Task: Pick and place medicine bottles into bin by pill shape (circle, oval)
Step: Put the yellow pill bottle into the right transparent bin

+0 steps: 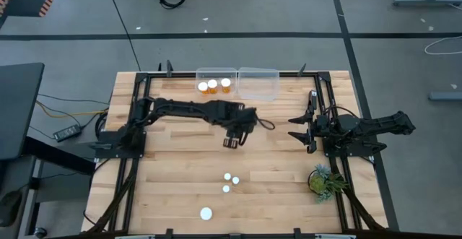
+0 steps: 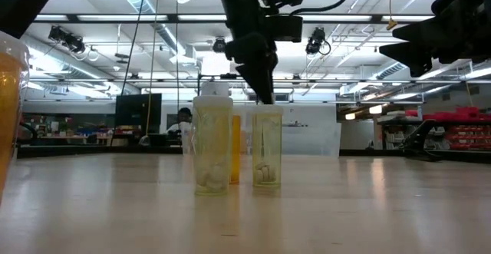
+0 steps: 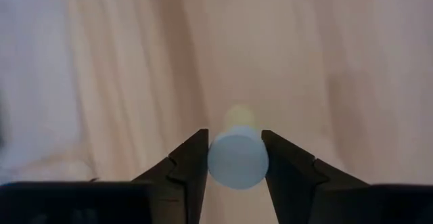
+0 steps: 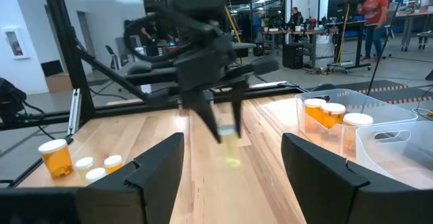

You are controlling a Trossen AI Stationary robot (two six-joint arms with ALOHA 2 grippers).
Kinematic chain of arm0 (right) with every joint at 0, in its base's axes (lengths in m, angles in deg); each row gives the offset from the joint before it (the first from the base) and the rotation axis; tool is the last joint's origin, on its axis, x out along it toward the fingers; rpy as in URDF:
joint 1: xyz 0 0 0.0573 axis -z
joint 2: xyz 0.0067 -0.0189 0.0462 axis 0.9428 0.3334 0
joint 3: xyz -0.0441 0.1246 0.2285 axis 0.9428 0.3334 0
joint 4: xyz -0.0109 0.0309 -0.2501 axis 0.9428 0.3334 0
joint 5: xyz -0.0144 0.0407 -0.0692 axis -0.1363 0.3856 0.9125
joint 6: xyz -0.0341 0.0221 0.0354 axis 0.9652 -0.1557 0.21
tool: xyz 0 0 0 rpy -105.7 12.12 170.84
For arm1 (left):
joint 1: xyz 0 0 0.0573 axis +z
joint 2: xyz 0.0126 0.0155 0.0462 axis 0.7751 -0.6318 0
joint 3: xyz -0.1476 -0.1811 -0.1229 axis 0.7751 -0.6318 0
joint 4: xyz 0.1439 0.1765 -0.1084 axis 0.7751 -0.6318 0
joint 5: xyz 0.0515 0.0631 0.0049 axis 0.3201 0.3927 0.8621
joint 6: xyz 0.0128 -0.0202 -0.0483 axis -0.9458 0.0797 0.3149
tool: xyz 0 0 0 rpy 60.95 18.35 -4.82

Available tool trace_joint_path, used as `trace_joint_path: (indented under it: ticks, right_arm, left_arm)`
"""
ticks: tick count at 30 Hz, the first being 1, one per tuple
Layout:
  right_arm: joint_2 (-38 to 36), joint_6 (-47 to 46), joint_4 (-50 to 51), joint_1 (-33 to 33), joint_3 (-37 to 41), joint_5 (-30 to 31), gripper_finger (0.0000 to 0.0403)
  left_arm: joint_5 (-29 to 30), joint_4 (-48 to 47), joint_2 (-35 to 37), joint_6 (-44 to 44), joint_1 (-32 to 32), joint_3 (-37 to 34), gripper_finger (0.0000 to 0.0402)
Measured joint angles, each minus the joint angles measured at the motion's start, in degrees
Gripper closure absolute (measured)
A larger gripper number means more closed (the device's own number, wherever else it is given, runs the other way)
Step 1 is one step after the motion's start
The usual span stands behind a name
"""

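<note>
Medicine bottles are sitting in two groups: three [image 1: 214, 87] in the left clear bin [image 1: 216, 74] at the tabletop's [image 1: 173, 167] far edge, and four white caps [image 1: 227, 176] toward the near edge, their bodies hidden from above. Mid-table, the left gripper [image 3: 235, 158] is pinching another small bottle [image 3: 237, 162] between its jaws; only its pale cap is showing clearly. The right gripper [image 1: 300, 128] is hovering beside it with jaws spread wide. A green plant [image 1: 324, 180] is standing near the right edge
</note>
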Motion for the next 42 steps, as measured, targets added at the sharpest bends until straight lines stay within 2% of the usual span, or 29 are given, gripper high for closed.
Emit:
trace_joint_path:
  ticks: [10, 16, 27, 35, 42]
  right_arm:
    - [0.0, 0.0, 0.0, 0.0, 0.0, 0.0, 0.0148]
    - [0.0, 0.0, 0.0, 0.0, 0.0, 0.0, 0.0148]
    - [0.0, 0.0, 0.0, 0.0, 0.0, 0.0, 0.0148]
    - [0.0, 0.0, 0.0, 0.0, 0.0, 0.0, 0.0148]
    - [0.0, 0.0, 0.0, 0.0, 0.0, 0.0, 0.0148]
  left_arm:
    - [0.0, 14.7, 0.0, -7.2, 6.8, 0.0, 0.0273]
    - [0.0, 22.9, 0.0, -7.5, 11.0, 0.0, 0.0261]
    - [0.0, 37.4, 0.0, -5.2, 17.4, 0.0, 0.0271]
    - [-0.4, 48.4, 0.0, -2.8, 19.1, 0.0, 0.0270]
    - [-5.7, 57.2, -0.6, -2.2, 19.1, 0.0, 0.0271]
